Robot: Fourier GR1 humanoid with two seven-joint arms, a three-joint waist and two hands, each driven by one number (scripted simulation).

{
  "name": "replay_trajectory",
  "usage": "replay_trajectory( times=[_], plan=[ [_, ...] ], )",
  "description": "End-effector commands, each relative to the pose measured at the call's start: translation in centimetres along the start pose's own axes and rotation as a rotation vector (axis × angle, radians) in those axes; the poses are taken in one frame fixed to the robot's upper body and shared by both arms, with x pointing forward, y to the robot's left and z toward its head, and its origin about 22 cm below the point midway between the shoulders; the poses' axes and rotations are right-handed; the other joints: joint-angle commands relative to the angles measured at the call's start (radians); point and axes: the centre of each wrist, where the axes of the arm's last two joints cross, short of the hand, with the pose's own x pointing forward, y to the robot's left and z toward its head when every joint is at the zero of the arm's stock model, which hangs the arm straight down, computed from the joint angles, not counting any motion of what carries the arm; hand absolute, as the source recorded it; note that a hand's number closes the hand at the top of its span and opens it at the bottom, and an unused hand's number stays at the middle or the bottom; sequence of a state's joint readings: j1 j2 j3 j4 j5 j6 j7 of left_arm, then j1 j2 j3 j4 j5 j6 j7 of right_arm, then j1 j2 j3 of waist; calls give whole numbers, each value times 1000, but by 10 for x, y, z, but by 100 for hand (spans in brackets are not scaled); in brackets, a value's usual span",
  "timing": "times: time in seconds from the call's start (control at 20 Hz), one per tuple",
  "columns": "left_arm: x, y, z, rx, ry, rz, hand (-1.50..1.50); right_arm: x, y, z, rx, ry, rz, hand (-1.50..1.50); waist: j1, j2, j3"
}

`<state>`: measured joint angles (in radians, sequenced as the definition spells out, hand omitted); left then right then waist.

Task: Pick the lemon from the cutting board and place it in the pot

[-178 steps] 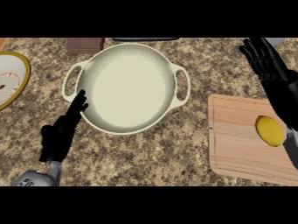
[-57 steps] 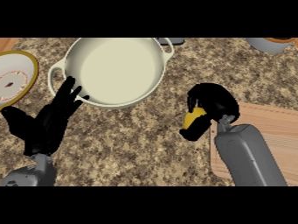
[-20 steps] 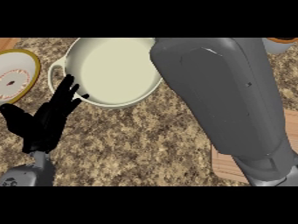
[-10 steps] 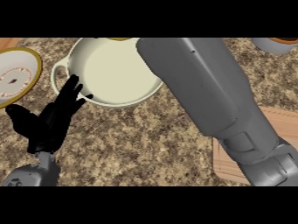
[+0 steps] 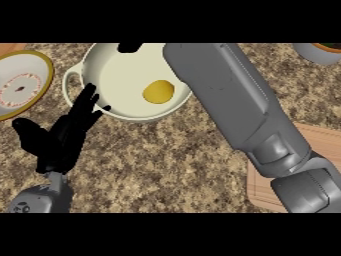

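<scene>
Yellow lemon (image 5: 158, 92) located inside the cream pot (image 5: 114, 102), resting on the pot floor toward its right side, just beside the grey right forearm (image 5: 236, 107). No hand in contact with the lemon. Pot positioned on the speckled granite counter (image 5: 173, 160) at upper centre, one loop handle (image 5: 71, 81) visible on its left rim. Right forearm extended diagonally from the lower right corner up across the pot's right rim, covering that part of the rim. Right hand (image 5: 129, 47) seen only as a small black patch at the top edge over the inside of the pot; finger posture cannot be told. Left hand (image 5: 64, 134) at lower left, fingers straight and spread, holding nothing, fingertips (image 5: 90, 95) pointing up toward the pot's left wall and overlapping its lower left edge. Wooden cutting board (image 5: 328, 150) at the right edge, partly hidden by the right arm. Round plate (image 5: 10, 85) with a yellow rim and red markings at upper left, just beside the pot handle. Grey bowl (image 5: 324, 51) cut off at the upper right corner, well apart from the pot.
</scene>
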<state>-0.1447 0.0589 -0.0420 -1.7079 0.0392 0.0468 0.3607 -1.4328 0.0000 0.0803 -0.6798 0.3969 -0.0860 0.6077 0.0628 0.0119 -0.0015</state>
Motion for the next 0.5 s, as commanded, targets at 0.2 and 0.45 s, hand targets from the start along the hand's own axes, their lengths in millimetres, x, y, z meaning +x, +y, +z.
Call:
replay_trajectory(
  times=[0.2,0.45],
  plan=[
    [-1,0,2,12,-4,-10,0,-20,-4,-3,-261,-106,-323,-150,-18,-3,1],
    [8,4,-1,37,-13,6,0,-6,-34,-8,-360,-107,-410,-150,-39,-7,1]
  ],
)
